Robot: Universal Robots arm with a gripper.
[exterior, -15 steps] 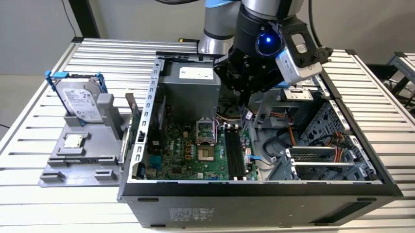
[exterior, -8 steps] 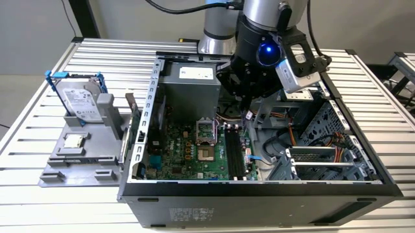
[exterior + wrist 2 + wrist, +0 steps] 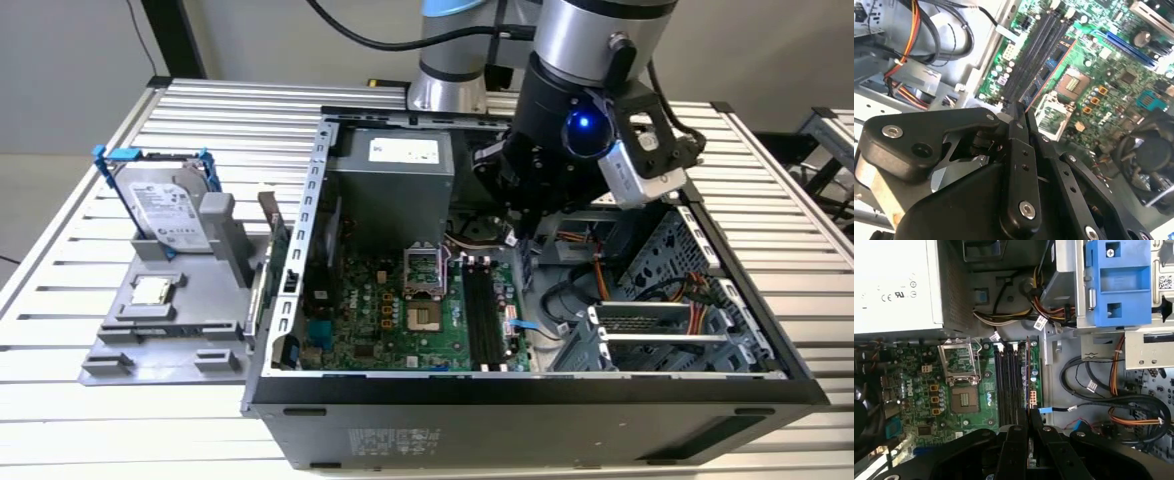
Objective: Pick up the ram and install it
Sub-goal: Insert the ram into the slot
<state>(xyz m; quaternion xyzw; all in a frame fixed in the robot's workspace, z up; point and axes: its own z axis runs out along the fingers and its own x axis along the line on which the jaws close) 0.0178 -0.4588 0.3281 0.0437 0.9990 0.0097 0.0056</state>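
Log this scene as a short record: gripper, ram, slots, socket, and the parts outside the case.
gripper: shut on the ram, inside the open computer case
ram: held on edge, parallel to the memory slots; not seated yet
processor socket: lid flipped open, beside the slots
hard drive: upright in a blue bracket on the grey fixture, at the exterior view's left of the case
processor chip: lying on the same fixture
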